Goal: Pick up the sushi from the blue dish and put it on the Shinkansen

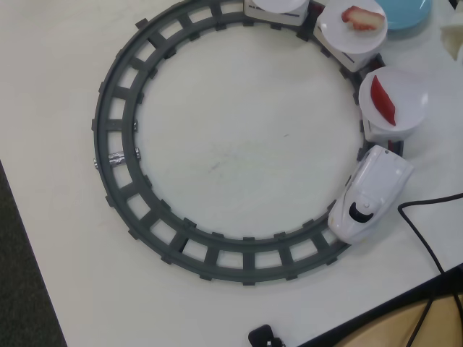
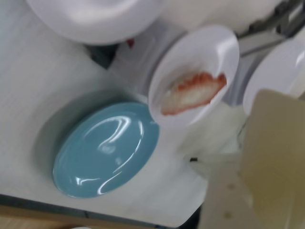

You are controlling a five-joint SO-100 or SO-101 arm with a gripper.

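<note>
The blue dish lies empty on the white table; its edge shows at the top right of the overhead view. In the wrist view my gripper is empty, a blurred pale cream shape close to the lens, above the table to the right of the dish. A pale bit of the gripper shows at the overhead view's right edge. The Shinkansen stands on the right of the track, nose toward the front. Its cars carry white plates: one holds a dark red piece, one a striped piece.
The grey ring track fills the middle of the table. A third white plate is cut off at the top edge. A black cable runs along the right, near the table's front edge. A small black part lies at the bottom.
</note>
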